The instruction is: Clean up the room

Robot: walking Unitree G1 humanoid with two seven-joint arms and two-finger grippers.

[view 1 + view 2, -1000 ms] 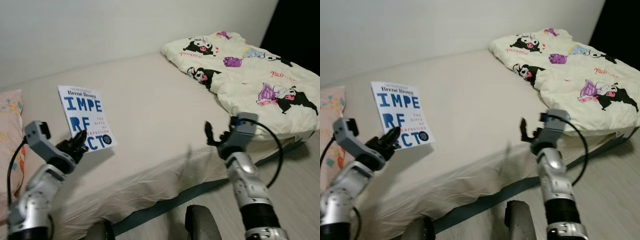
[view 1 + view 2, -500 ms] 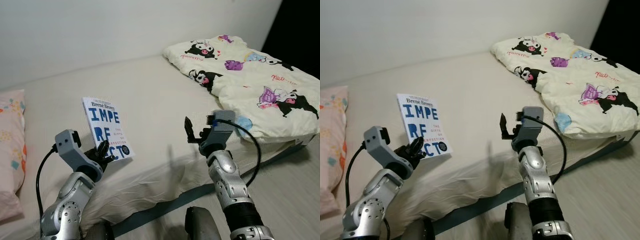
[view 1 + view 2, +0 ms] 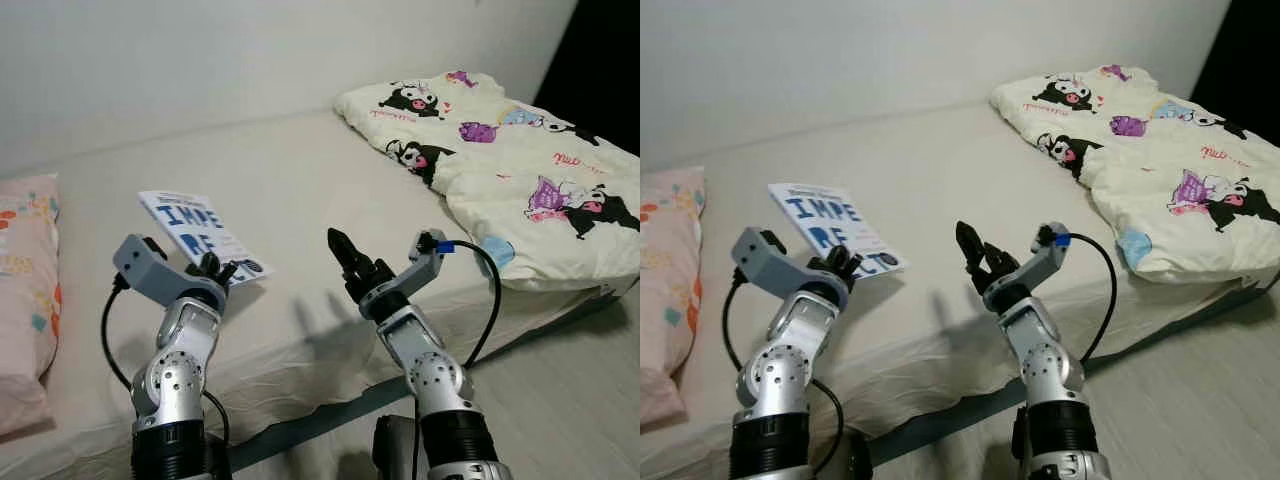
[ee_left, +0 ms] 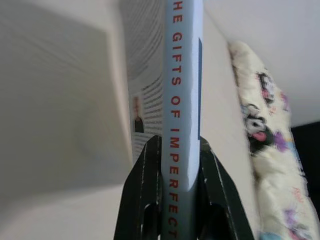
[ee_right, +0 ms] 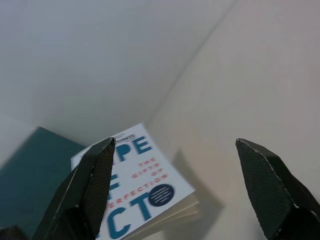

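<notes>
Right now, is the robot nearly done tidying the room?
Not yet. The left tool is shut on the book, held above the bed. The right tool is open, pointing at it. The cartoon blanket lies rumpled and the pillow sits at the edge.

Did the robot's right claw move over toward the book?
Yes. The right gripper, open, has swung left across the bed, away from the cartoon blanket, toward the book in the left gripper.

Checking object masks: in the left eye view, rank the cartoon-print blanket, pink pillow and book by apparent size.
1. cartoon-print blanket
2. pink pillow, partly cut off by the frame
3. book, held in the left end effector
</notes>
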